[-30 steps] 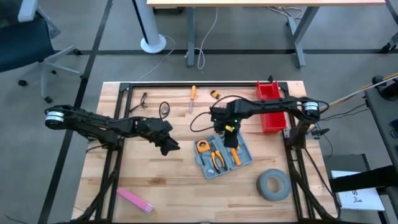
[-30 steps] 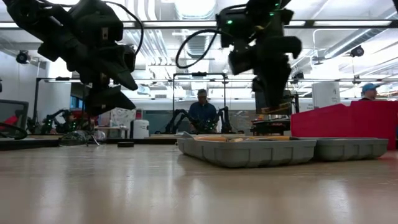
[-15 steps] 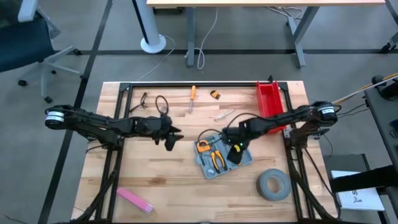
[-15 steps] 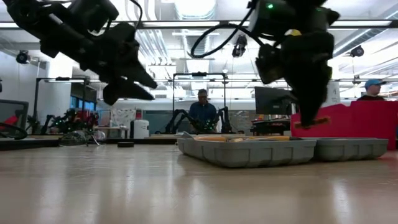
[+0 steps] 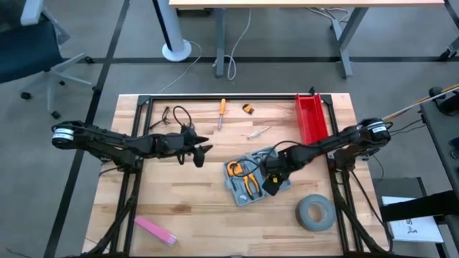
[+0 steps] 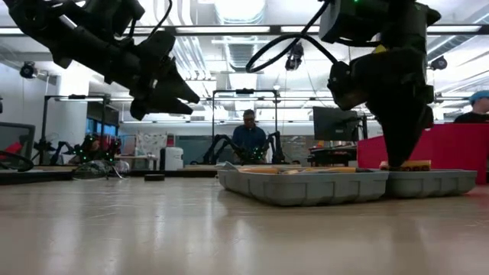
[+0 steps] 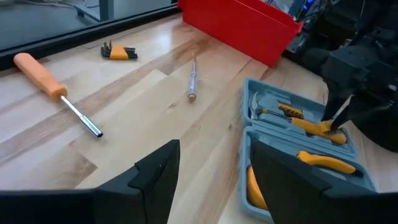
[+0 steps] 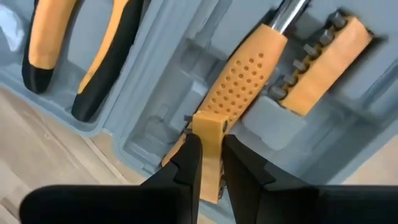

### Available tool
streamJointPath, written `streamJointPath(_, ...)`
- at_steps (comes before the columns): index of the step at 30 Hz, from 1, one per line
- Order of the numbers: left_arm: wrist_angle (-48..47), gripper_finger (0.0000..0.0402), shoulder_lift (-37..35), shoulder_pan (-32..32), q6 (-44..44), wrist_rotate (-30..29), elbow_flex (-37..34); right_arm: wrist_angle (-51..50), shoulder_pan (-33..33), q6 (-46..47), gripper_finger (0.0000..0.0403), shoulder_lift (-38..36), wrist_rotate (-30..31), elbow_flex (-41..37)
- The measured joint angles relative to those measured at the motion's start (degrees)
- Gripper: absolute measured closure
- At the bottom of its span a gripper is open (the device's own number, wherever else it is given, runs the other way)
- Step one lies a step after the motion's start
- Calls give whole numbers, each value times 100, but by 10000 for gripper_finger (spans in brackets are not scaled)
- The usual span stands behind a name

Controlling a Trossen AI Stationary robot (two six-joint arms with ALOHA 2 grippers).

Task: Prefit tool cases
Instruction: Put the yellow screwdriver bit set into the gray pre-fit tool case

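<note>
The blue-grey tool case (image 5: 247,179) lies open and flat on the wooden table, right of its middle, with orange-handled pliers (image 8: 62,43) and an orange perforated handle (image 8: 242,81) in its moulded recesses. My right gripper (image 5: 271,183) stands over the case's near right part, pointing down, shut on a small orange bar (image 8: 208,140). My left gripper (image 5: 201,152) hangs open above the table to the left of the case (image 7: 298,155), nothing between its fingers. My right gripper pinches the small orange bar (image 8: 209,163) between its two fingers, coming from above with the fingers pointing down. In the low view the bar (image 6: 405,164) lies about level at the fingertips, at the height of the case's rim. Whether it rests in the case I cannot tell.
A red bin (image 5: 310,118) stands at the far right, a grey tape roll (image 5: 315,213) near the right front. An orange screwdriver (image 5: 221,113), hex keys (image 5: 248,109) and a small bit (image 5: 258,132) lie beyond the case. A pink strip (image 5: 154,229) lies near left.
My right gripper has carried the orange bar from over the case's far part toward the table's near right and down, rolling its wrist, and now stands low over the case's near right part. My left gripper has tipped from pointing steeply down to a shallower slant, moving sideways and a little up.
</note>
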Motion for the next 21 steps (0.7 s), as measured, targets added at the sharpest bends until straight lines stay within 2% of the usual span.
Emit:
streamJointPath(11, 44, 198, 0, 0, 125, 8, 0, -462, 281, 509, 361, -11, 151, -6)
streamJointPath(21, 46, 198, 0, 0, 125, 235, 0, -583, 276, 769, 289, -15, 730, -16)
